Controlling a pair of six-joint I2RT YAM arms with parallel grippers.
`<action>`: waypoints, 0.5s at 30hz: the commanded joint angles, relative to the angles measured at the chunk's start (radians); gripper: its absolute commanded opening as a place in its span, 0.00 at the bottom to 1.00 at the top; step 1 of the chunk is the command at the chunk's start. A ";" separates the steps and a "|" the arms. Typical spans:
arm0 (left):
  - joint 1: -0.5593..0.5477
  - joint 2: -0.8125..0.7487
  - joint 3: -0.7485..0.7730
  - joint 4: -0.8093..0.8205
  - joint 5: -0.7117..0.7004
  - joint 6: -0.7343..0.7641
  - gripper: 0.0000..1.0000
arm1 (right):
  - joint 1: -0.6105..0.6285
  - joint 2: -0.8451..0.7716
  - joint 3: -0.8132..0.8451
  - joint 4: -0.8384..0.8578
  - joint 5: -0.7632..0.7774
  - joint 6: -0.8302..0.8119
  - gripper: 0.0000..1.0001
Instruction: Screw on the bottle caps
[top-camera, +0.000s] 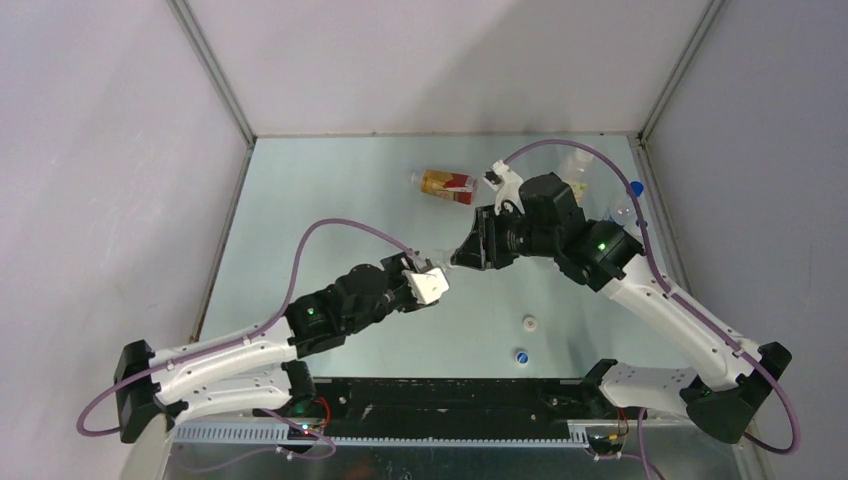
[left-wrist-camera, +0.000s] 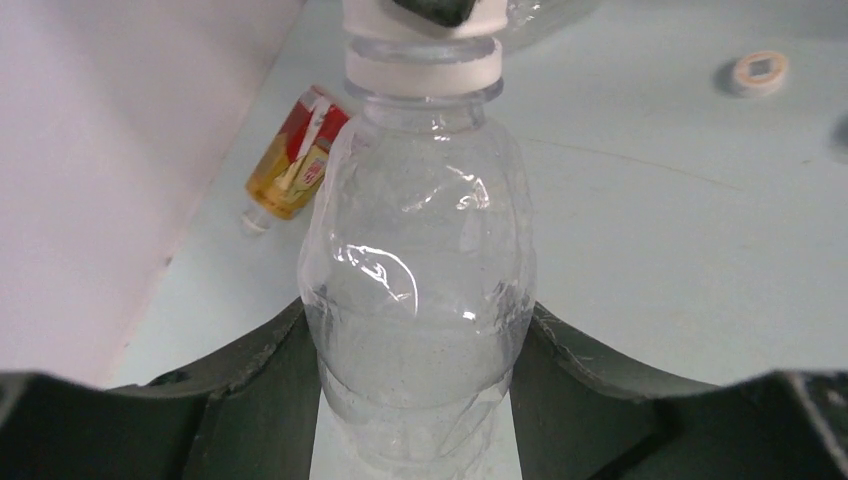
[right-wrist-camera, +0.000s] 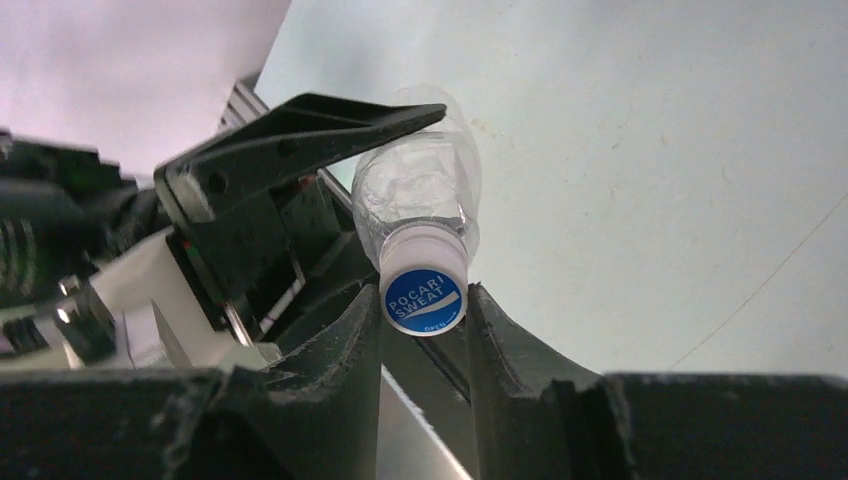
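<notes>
The clear, unlabelled plastic bottle (left-wrist-camera: 420, 260) is held tilted, neck end higher, between the two hands above the pale table (top-camera: 330, 200), and its crumpled walls are see-through all the way across. The left hand (left-wrist-camera: 418, 330) is clamped round its body. The right hand (right-wrist-camera: 424, 335) pinches the round blue-topped, white-sided screw cap (right-wrist-camera: 424, 298) sitting on its neck. Beyond this bottle, a clear bottle with a yellow and red label (top-camera: 447, 185) lies on its side on the table. Nearer the arm bases than this bottle, a small white cap (top-camera: 529, 322) and a small blue cap (top-camera: 521, 355) lie loose, close together but apart.
</notes>
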 joint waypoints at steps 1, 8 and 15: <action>-0.060 0.005 0.015 0.260 -0.120 0.095 0.00 | 0.018 0.020 -0.002 -0.009 0.122 0.260 0.06; -0.060 -0.019 -0.026 0.241 -0.103 0.038 0.00 | -0.002 -0.064 -0.002 0.039 0.146 0.197 0.24; -0.047 -0.010 -0.044 0.206 -0.074 -0.011 0.00 | -0.018 -0.114 -0.002 0.062 0.080 0.062 0.63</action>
